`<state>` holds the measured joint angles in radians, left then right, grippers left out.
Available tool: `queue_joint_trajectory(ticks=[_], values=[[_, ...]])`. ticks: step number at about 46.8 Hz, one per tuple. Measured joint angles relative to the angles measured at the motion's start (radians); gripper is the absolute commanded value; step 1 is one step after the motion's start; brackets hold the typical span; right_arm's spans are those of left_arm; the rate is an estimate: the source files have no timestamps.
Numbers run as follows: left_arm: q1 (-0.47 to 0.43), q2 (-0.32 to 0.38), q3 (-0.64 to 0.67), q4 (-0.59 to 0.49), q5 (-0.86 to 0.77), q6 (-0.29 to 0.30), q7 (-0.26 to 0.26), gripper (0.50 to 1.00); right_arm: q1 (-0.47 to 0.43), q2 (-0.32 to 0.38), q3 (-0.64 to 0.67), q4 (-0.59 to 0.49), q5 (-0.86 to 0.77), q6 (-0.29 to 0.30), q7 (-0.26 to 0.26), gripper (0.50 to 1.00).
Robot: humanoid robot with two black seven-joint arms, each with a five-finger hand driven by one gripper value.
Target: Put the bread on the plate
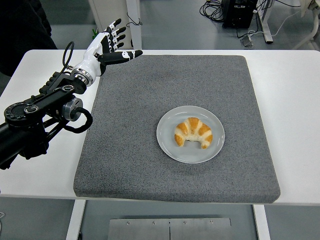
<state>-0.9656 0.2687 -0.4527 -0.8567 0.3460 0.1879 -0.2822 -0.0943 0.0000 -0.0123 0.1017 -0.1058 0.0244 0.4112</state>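
A golden croissant [193, 133] lies in the middle of a round white plate [167, 144], which rests on the grey mat [130, 150]. My left hand [111, 46] hovers over the mat's far left corner, well away from the plate. Its white and black fingers are spread and hold nothing. The black left arm [40, 115] runs down to the picture's left edge. My right arm does not show.
The grey mat covers most of the white table [295, 100]. A dark-clothed person [22, 30] stands at the top left. Cables and furniture legs show on the floor beyond the far edge.
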Motion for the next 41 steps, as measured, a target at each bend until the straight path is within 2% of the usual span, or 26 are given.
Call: queue_joint_trajectory(ticks=[11,19,33,41], values=[[0.036,-0.041,-0.115,0.075,-0.08,-0.027,-0.011,0.969,0.001,0.0,0.0,0.0,0.0,0.0,0.0,1.0],[0.066,-0.069,-0.229,0.135,-0.121,-0.097,-0.013,0.969,0.004,0.0,-0.002,0.0,0.0,0.0,0.0,1.0],[0.069,-0.115,-0.299,0.31,-0.204,-0.229,-0.014,0.969,0.013,0.0,-0.002,0.001,0.0,0.0,0.0,1.0],[0.067,-0.116,-0.315,0.335,-0.209,-0.264,-0.014,0.969,0.013,0.0,-0.004,0.002,0.0,0.001,0.0,1.0]])
